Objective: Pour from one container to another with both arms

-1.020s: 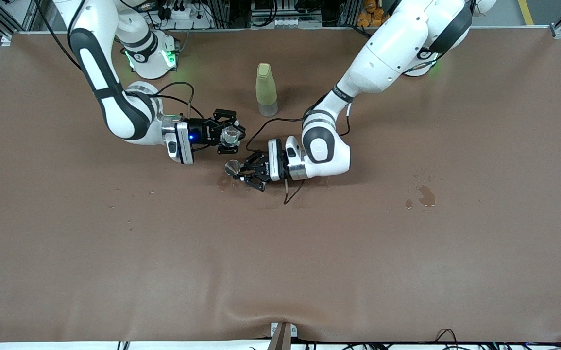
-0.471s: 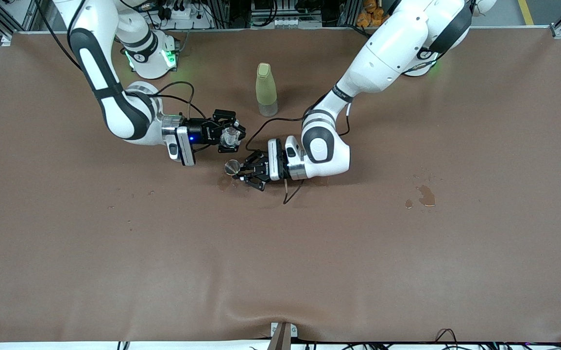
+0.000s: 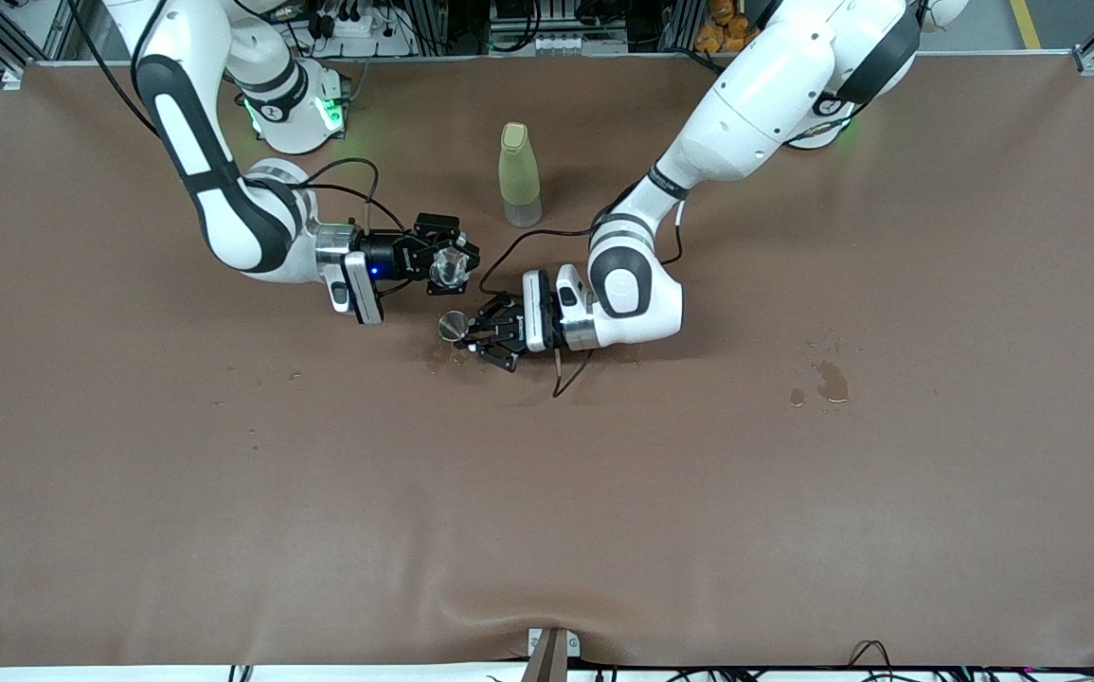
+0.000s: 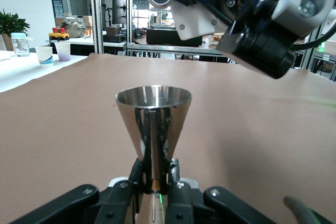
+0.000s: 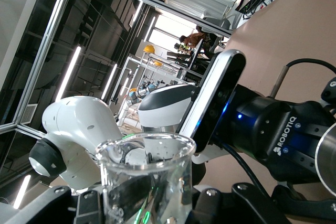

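My left gripper (image 3: 468, 332) is shut on the narrow base of a shiny metal cone cup (image 3: 453, 326), held upright low over the middle of the table. In the left wrist view the metal cup (image 4: 153, 124) rises from between my left gripper's fingers (image 4: 156, 179). My right gripper (image 3: 446, 258) is shut on a clear glass beaker (image 3: 450, 269), rolled to one side beside and slightly above the metal cup. The beaker (image 5: 144, 182) fills the right wrist view, with the left gripper's black body (image 5: 273, 129) next to it.
A pale yellow-green bottle (image 3: 519, 175) stands upright between the arms' bases, farther from the front camera than both grippers. A wet mark (image 3: 433, 356) lies by the metal cup. Dark stains (image 3: 831, 380) lie toward the left arm's end of the table.
The right wrist has rolled a little further, tipping the glass beaker slightly. The left arm and the metal cup have stayed in place.
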